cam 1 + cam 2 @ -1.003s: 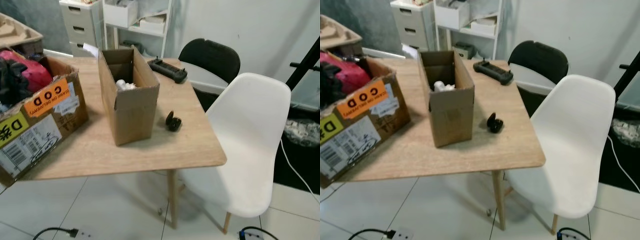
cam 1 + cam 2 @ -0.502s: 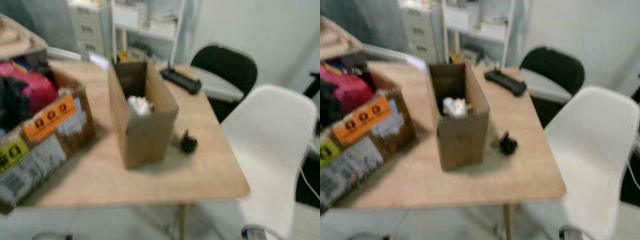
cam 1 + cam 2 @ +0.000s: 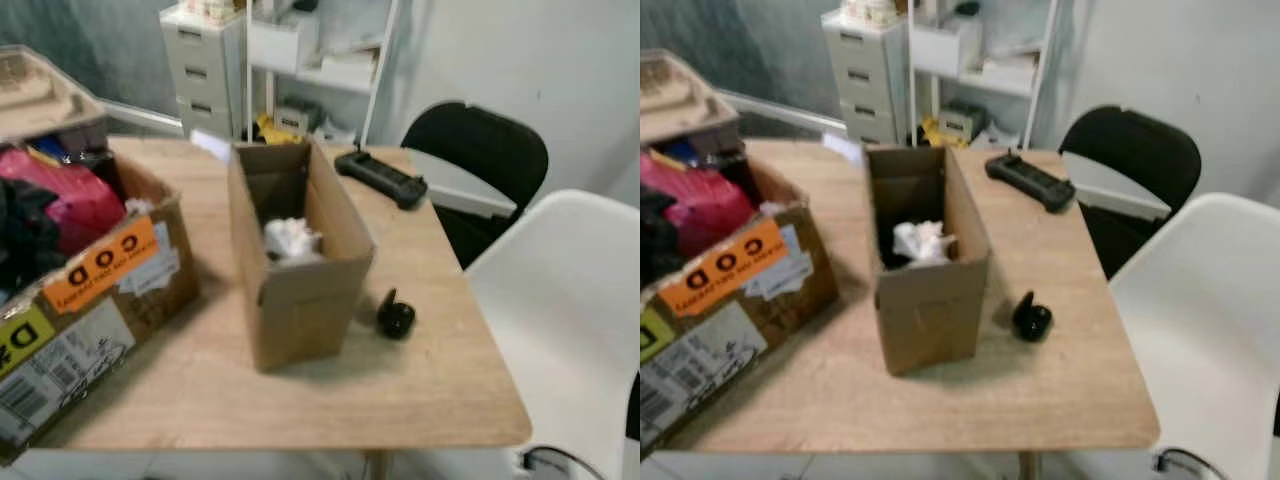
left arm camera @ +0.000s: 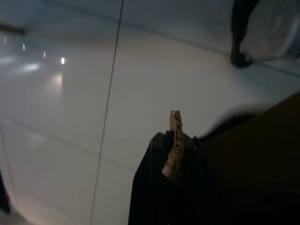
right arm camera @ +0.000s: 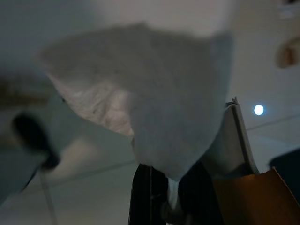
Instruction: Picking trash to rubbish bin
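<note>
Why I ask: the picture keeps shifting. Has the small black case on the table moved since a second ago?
No. The black case sits just right of the narrow cardboard box as before; the camera has moved, not the case.

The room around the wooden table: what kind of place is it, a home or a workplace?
Probably a home office or workroom. A wooden table holds an open cardboard box and a labelled shipping carton; behind stand a drawer unit, white shelves and a black chair.
</note>
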